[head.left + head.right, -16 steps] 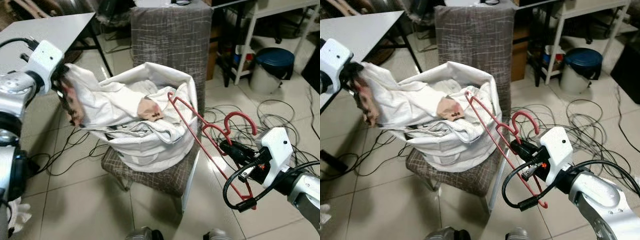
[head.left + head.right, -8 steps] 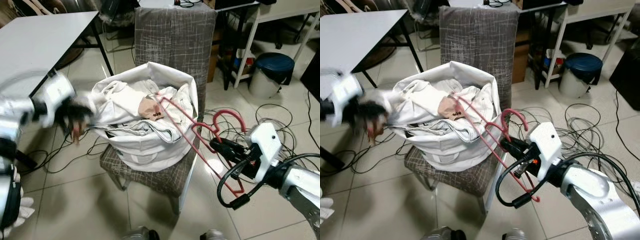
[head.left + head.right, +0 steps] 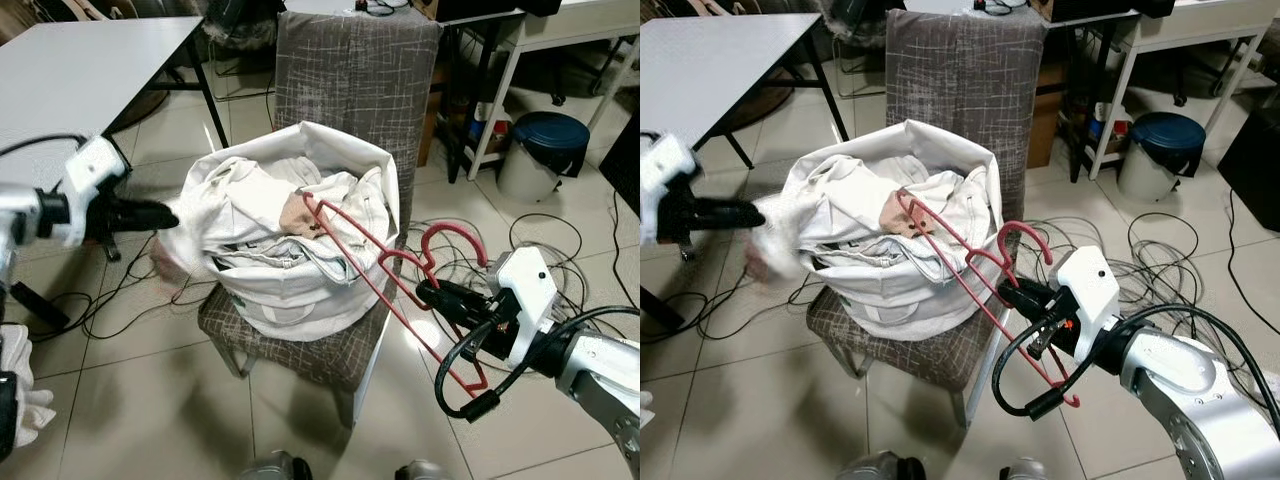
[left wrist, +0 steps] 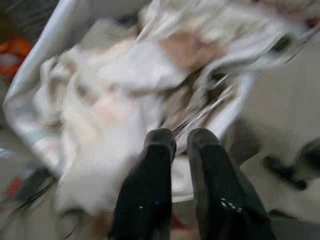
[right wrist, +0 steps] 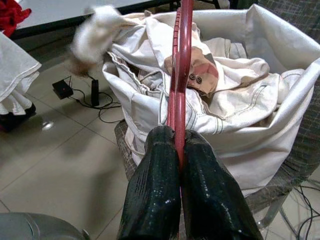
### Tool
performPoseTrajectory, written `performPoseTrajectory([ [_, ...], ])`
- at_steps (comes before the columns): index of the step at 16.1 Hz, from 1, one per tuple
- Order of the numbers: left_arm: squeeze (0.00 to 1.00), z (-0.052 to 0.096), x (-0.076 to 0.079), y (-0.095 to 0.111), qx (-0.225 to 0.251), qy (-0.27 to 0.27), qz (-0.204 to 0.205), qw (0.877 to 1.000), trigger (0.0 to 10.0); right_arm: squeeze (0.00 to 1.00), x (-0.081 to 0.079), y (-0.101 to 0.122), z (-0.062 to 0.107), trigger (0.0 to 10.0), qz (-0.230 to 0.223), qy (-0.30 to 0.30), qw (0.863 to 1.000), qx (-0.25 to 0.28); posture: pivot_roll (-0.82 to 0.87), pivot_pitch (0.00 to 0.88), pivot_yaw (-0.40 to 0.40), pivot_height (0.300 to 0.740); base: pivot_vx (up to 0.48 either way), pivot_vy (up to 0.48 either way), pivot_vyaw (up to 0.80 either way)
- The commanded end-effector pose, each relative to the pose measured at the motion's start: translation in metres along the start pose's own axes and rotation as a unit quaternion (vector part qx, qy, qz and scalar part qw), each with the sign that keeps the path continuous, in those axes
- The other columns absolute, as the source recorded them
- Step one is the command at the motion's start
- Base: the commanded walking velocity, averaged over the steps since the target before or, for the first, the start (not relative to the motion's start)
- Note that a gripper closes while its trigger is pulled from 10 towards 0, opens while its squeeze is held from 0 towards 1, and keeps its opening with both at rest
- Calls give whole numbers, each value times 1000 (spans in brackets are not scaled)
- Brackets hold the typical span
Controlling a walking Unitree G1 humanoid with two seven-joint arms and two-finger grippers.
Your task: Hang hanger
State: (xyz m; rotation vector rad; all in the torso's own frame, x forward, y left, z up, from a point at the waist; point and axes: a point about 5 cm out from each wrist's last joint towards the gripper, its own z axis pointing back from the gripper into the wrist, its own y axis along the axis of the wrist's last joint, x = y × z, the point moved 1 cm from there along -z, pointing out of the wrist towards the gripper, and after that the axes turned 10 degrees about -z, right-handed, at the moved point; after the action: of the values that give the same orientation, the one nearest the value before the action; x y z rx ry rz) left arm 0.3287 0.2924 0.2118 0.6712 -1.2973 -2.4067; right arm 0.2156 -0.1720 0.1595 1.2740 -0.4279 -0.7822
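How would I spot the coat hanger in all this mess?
Find the grey patterned chair in the middle, carrying a white cloth bag full of pale clothes. The hanger leans from the bag's top toward the robot's right hand, which is shut on it. It is the one thin red wire frame among the black floor cables.

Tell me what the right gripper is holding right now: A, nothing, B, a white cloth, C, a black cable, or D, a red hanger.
D: the right gripper has its fingers closed on the bar of the red hanger, which reaches up over the laundry bag on the chair.
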Motion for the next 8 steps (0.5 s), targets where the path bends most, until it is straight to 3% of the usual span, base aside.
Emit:
performPoseTrajectory([
  [1,1000,14,-2,9,19,-4,8,1000,10000,0,-1,5,-2,10000,14,13,1000,5,-66,27,111,740,0,0,0],
  [3,1000,17,-4,15,37,10,16,999,10000,0,-1,5,-3,10000,14,14,1000,5,-64,26,112,740,0,0,0],
  [4,1000,6,-15,15,24,90,25,995,10000,0,-1,5,-4,10000,15,13,1000,6,-57,25,110,740,0,0,0],
  [5,1000,-13,-25,10,0,183,70,981,10000,0,-1,5,-6,10000,17,11,1000,9,-55,24,111,740,0,0,0],
  [6,1000,-25,-27,7,-7,235,110,966,10000,0,-1,6,-8,10000,18,10,1000,12,-54,21,110,740,0,0,0],
  [8,1000,-69,2,4,4,237,150,960,10000,0,0,6,-13,10000,21,8,1000,13,-60,21,108,740,0,0,0],
])
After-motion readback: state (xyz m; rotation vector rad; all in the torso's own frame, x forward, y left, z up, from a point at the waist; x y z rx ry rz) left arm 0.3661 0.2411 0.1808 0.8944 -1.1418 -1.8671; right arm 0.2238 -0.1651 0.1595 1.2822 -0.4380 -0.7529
